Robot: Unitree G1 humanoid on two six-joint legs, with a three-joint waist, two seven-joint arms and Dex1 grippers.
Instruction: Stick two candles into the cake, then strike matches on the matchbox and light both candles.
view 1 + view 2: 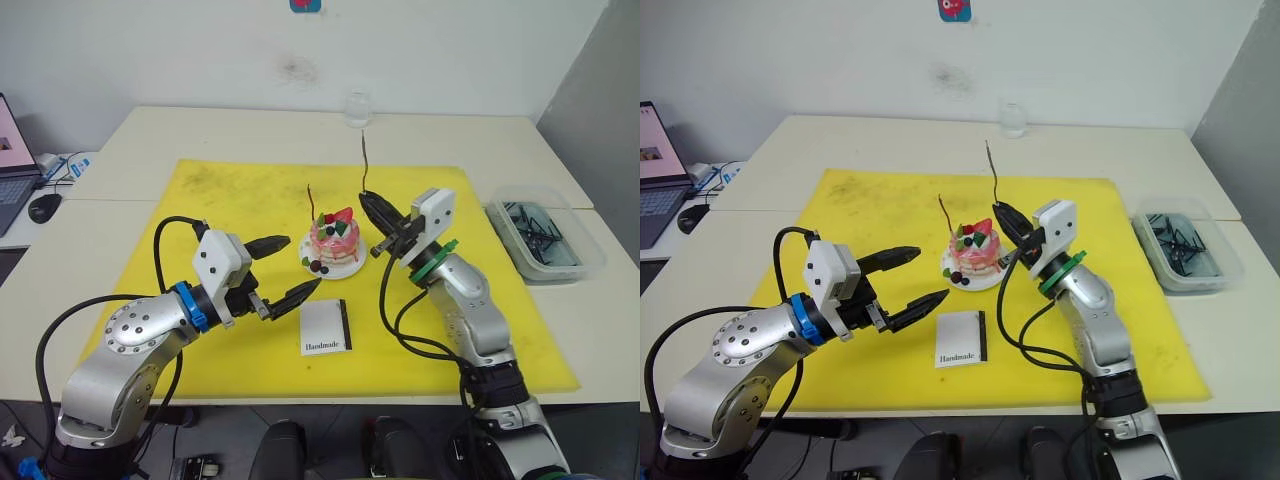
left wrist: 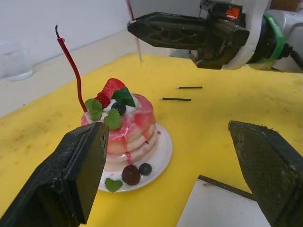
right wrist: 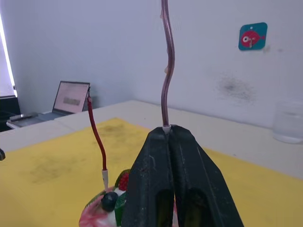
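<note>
Done: you have the reddish candle (image 2: 71, 66) standing in the cake (image 1: 335, 243).
Right pincer (image 1: 371, 207): clamped on the greyish candle (image 1: 365, 160), held upright just beside the cake.
Left pincer (image 1: 290, 268): spread wide, empty, near the matchbox (image 1: 326, 327).
Left to do: plant the greyish candle, then use the matches (image 2: 182, 93) lying on the yellow mat (image 1: 230, 190); neither candle is lit.

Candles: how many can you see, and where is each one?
2. The reddish candle stands stuck in the top of the cake. The greyish candle is held upright in the right gripper, just beside the cake, not yet planted.
</note>
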